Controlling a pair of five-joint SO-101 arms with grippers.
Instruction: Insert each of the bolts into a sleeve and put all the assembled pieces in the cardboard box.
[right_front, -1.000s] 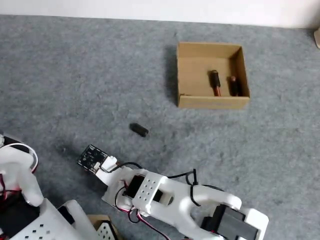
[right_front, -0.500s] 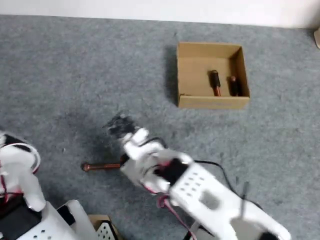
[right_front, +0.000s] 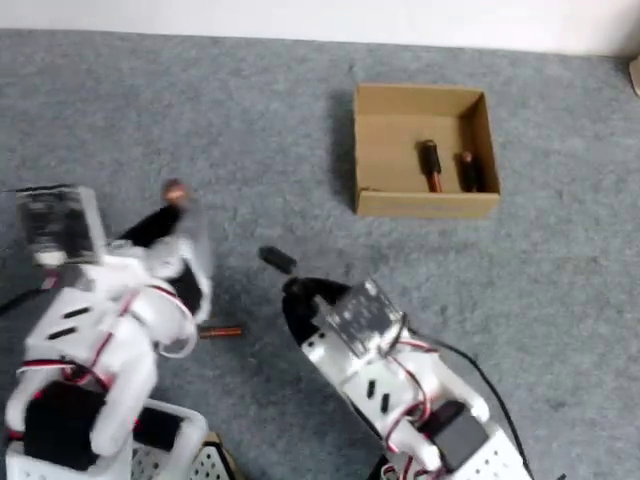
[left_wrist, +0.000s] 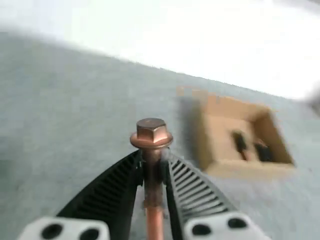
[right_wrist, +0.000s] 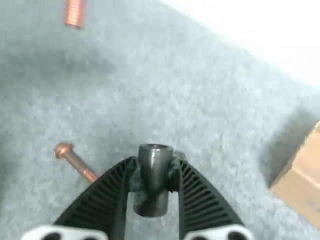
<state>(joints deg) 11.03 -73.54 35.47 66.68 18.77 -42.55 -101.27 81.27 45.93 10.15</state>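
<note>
Left wrist view, copper bolt (left_wrist: 151, 134) (flanged hex head) clamped in tool (left_wrist: 152, 156)

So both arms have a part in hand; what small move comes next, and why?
Probably swing the left gripper toward the right gripper and line its bolt up with the open end of the sleeve. Each gripper is shut on its part, and the parts are apart.

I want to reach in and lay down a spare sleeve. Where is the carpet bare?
Bare: the carpet left of the cardboard box, and the strip right of the box. Crowded: the near side, where the left gripper holds a bolt, the right gripper clasps the sleeve, and a second bolt lies.
</note>
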